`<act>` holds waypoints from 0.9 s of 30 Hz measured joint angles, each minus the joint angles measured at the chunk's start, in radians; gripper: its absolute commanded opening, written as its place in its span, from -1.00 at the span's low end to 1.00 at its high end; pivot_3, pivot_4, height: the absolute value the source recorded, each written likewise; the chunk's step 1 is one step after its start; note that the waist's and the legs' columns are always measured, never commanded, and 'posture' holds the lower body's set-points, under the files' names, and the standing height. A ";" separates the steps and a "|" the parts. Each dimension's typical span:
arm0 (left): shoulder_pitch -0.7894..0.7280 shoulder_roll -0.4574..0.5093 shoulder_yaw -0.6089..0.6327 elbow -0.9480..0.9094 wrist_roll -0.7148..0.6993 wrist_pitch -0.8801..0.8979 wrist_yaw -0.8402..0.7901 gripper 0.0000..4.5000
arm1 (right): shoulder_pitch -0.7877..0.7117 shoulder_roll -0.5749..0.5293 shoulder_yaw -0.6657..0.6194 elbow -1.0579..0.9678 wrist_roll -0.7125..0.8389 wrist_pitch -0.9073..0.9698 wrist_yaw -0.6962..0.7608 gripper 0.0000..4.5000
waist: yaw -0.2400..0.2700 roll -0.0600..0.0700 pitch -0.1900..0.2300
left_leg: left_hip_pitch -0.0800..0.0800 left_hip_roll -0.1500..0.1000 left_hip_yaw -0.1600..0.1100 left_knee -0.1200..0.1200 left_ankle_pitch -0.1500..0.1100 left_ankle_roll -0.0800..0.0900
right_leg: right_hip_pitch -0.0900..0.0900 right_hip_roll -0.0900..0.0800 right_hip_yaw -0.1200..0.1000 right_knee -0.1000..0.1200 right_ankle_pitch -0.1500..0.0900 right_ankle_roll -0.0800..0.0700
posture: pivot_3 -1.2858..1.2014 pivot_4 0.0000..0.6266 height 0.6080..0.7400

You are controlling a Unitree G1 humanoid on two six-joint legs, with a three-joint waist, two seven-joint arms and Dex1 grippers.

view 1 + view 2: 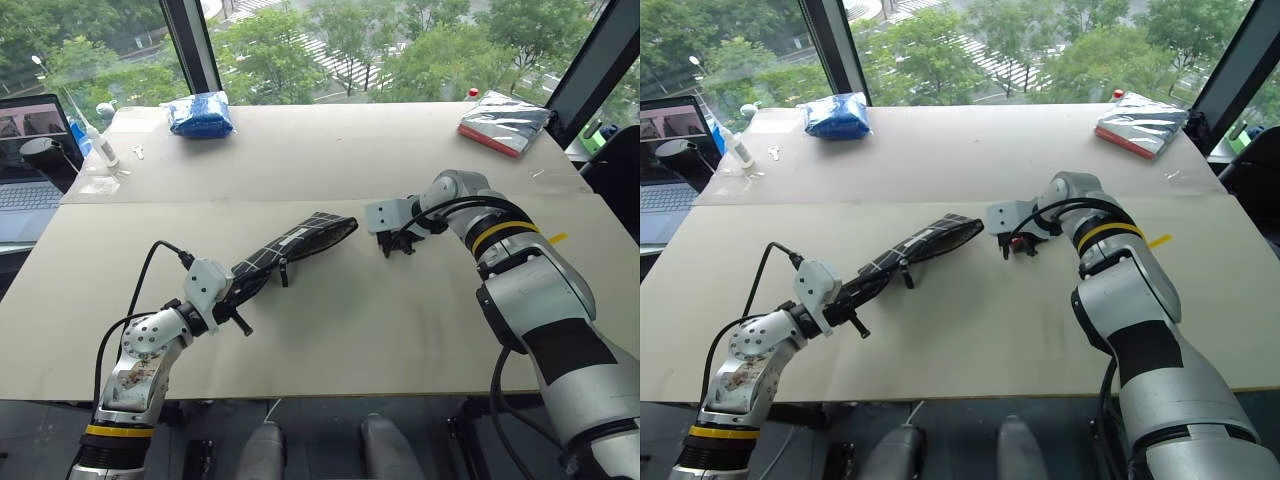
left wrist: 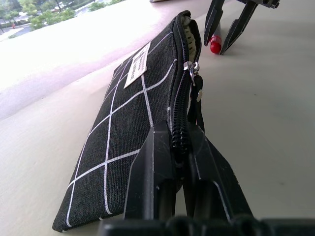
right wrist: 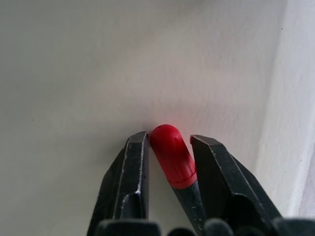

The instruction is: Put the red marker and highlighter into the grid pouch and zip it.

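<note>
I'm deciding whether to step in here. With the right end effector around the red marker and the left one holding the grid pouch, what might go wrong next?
1. The right end effector has the red marker off-centre, against one finger with a gap at the other; it may roll or twist on lifting.
2. The left end effector clamps the grid pouch at its zipper edge; its mouth looks narrow, so the marker may catch on the rim.

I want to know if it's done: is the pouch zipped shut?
No, the left wrist view shows the pouch gaping open at its far end, near where the right gripper straddles the red marker.
</note>
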 measured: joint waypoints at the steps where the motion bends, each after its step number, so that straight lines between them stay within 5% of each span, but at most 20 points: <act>1: -0.001 0.000 0.000 0.000 0.000 0.000 0.000 -1.00 | 0.001 -0.002 -0.001 0.000 0.002 0.000 0.007 -0.83 | 0.000 0.000 0.000 | 0.000 0.000 0.000 0.000 0.000 0.000 | 0.000 0.000 0.000 0.000 0.000 0.000 | 0.03 -0.52 1.00; 13: -0.025 -0.003 0.000 0.016 0.000 0.000 -0.016 -1.00 | 0.003 -0.013 -0.039 0.000 0.023 0.023 0.057 -0.82 | 0.001 0.000 0.000 | 0.000 0.000 0.000 0.000 0.000 0.000 | 0.000 0.000 0.000 0.000 0.000 0.000 | 0.03 -0.52 1.00; 19: -0.029 -0.011 -0.001 0.025 0.001 -0.001 -0.017 -1.00 | 0.020 0.003 -0.157 -0.012 0.154 0.056 0.228 -0.82 | -0.005 0.000 0.000 | -0.001 0.000 0.000 0.000 0.000 0.000 | -0.001 0.000 0.000 0.000 0.000 0.000 | 0.03 -0.52 1.00; 27: -0.030 0.002 -0.016 0.033 0.000 -0.002 -0.064 -1.00 | 0.210 -0.015 -0.192 -0.252 0.243 0.020 0.331 -0.82 | -0.003 0.000 0.000 | 0.000 0.000 0.000 0.000 0.000 0.000 | 0.001 0.000 0.000 -0.001 0.000 0.000 | 0.03 -0.52 1.00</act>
